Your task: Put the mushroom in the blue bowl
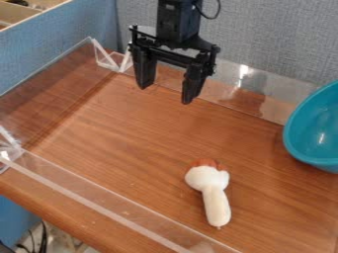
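Camera view: wide-open tool (171, 83) hangs well apart from the mushroom (211, 192), whose rounded stem could roll from a pinch.

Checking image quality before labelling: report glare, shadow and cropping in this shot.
Camera view: glare streaks on the clear wall behind the open gripper; soft shadow under the mushroom; the blue bowl is cropped by the right edge; focus slightly soft overall.

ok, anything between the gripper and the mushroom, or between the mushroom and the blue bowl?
Nothing visible. The gripper hangs open at the back of the wooden table; only bare wood lies between it and the mushroom lying near the front edge. Bare wood also separates the mushroom from the blue bowl at the right edge.
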Robot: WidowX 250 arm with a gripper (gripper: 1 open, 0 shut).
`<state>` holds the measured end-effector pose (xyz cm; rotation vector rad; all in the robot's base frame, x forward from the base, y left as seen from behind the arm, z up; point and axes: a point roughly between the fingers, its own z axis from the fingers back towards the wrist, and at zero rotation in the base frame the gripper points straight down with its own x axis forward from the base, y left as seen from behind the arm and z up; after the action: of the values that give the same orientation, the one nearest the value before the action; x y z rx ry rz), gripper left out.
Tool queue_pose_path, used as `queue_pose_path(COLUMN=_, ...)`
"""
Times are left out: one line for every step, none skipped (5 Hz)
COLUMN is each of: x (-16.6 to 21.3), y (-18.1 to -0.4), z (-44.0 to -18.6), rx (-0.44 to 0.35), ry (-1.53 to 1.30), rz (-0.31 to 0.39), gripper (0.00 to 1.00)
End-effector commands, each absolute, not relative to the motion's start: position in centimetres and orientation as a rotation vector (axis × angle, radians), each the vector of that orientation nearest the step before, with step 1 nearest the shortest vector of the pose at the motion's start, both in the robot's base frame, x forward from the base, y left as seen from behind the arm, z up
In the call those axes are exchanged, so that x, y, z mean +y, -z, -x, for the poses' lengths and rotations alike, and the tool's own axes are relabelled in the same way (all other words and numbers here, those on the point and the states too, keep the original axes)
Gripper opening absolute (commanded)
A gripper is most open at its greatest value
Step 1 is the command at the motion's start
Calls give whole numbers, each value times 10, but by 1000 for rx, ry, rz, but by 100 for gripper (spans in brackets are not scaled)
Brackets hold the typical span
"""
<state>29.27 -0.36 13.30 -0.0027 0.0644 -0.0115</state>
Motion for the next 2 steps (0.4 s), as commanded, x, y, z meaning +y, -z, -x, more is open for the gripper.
queue_pose_path(x=-17, y=-125, z=-286, rx=66, ry=5, rz=12, gripper=100)
queue_pose_path(x=-37, y=-105, z=-278, rx=78, ry=6, rz=26, gripper=100)
